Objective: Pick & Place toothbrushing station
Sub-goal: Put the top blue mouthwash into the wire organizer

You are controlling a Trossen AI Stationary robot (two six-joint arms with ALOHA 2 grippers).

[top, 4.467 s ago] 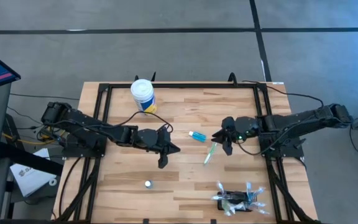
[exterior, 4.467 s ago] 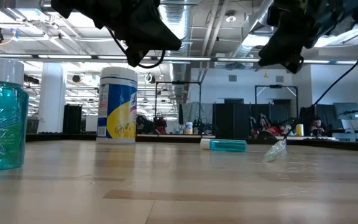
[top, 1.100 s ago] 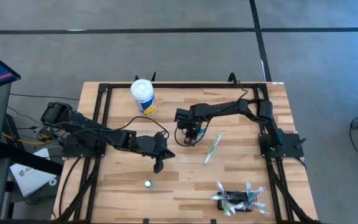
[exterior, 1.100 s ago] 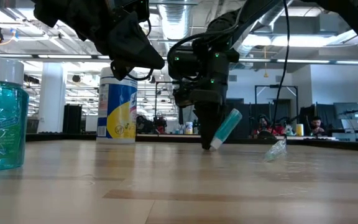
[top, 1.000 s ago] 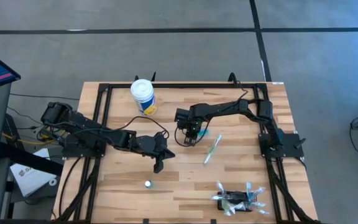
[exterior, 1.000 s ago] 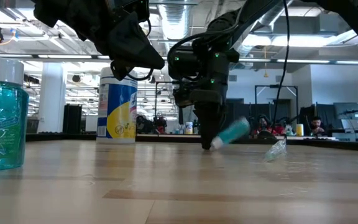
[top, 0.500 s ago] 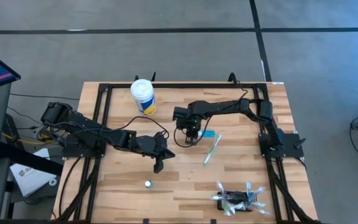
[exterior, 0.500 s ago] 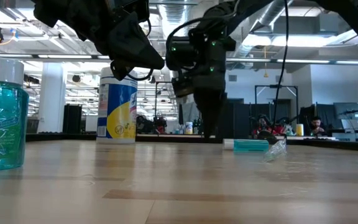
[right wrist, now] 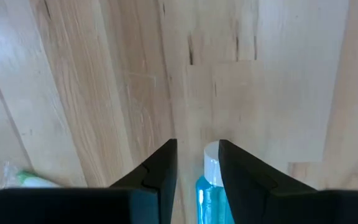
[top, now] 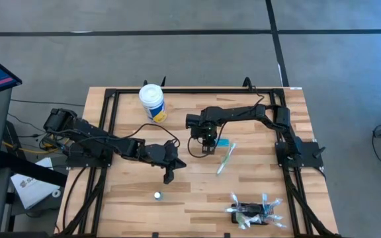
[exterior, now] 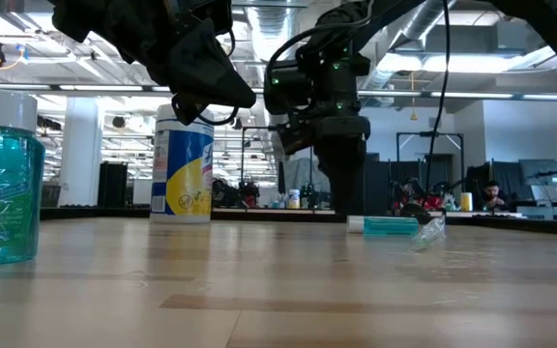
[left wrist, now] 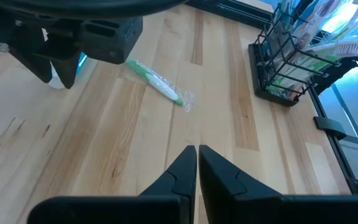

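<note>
The right gripper (top: 206,147) is hovering low beside the small blue tube (right wrist: 209,177), its fingers parted with the tube lying on the table off to one side, not gripped. The risk here: the tube is round and could be rolling or skidding away if one finger is nudging it before the other on closing. The left gripper (left wrist: 197,163) is waiting mid-table, fingers pressed together and holding nothing. The toothbrushing station (top: 253,214) is sitting well away at the table's near edge, bristling with brushes. A wrapped toothbrush (top: 225,159) is lying just beside, and a careless sweep could be dragging it along too.
</note>
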